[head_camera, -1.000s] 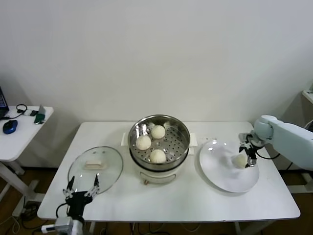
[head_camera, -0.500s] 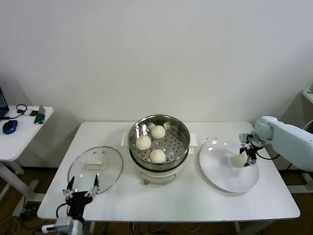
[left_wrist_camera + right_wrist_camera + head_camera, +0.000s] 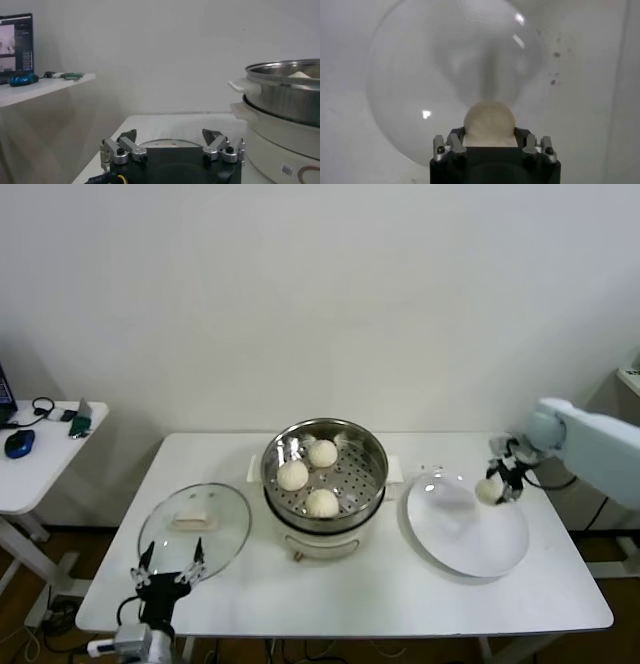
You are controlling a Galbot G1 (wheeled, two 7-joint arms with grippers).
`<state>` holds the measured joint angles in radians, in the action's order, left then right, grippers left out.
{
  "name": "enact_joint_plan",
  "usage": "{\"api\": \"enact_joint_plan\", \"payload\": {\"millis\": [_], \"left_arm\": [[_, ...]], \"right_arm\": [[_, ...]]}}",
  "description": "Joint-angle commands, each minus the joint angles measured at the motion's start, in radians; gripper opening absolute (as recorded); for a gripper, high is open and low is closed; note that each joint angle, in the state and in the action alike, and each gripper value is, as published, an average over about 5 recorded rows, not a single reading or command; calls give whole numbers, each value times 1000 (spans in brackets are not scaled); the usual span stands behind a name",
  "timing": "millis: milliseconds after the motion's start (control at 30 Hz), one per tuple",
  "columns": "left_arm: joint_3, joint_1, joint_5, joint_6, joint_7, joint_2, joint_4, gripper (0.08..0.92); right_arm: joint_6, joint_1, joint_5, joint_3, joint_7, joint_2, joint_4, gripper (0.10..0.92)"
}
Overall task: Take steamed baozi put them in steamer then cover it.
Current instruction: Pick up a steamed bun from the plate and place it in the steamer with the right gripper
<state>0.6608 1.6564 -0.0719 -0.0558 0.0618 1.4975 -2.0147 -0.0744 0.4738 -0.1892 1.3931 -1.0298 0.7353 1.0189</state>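
My right gripper point(image 3: 499, 481) is shut on a cream baozi point(image 3: 487, 491) and holds it a little above the far right part of the white plate point(image 3: 462, 536). In the right wrist view the baozi point(image 3: 489, 121) sits between the fingers of the right gripper point(image 3: 489, 134), with the plate point(image 3: 415, 90) below. Three more baozi point(image 3: 322, 452) point(image 3: 292, 475) point(image 3: 321, 502) lie in the shiny steamer point(image 3: 374, 450) at the table's middle. The glass cover point(image 3: 226, 536) lies flat at the front left. Just in front of it my left gripper point(image 3: 168, 567) waits open, holding nothing; the left wrist view shows the same gripper point(image 3: 170, 136) beside the steamer point(image 3: 287, 87).
The steamer stands on a white cooker base point(image 3: 318, 544). A small side table point(image 3: 45, 459) to the left carries a blue mouse point(image 3: 19, 442) and a laptop. The white table's front edge point(image 3: 350, 624) runs close below my left gripper.
The right gripper closed on the baozi lying on the plate and raised it off the plate, shifting slightly toward the back. The left arm stayed where it was.
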Motion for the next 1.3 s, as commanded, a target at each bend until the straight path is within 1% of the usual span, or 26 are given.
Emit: {"api": "enact_joint_plan", "payload": {"millis": [33,133,233,367,500,600,833,1000,1300], "left_arm": [[-1,-5,-1,-5,-1,-4,1,823],[-2,-8,-3,-7,-2,-6,1,823],[-2,-9,-5,-8,-2,-7,2,823],[-3,-10,-7,-9,-2,-7,1,823],[-4,-14,-7,-13,-2,-6,0,823],[-6,-19,-6,-20,-2,-5,-1,823],[-2,-28,-7,-33,-2,-6,-4,823],[1,-26,-8,-35,-3,-10,-5,823],[-2,-23,-9,-30,-4,-12,2,823]], "right_arm": [[-10,498,-224,307,-10,50,226,670],[-36,598,-298,317,-8,107,285,670],[-81,630,-355,282,10,155,337,670],[-150,606,-406,225,57,212,417,670],[-196,522,-417,192,105,257,466,670],[-223,441,-413,176,139,292,464,670],[-253,292,-365,168,180,350,402,670],[-272,211,-341,170,200,348,372,671],[-330,145,-363,168,251,343,340,679]]}}
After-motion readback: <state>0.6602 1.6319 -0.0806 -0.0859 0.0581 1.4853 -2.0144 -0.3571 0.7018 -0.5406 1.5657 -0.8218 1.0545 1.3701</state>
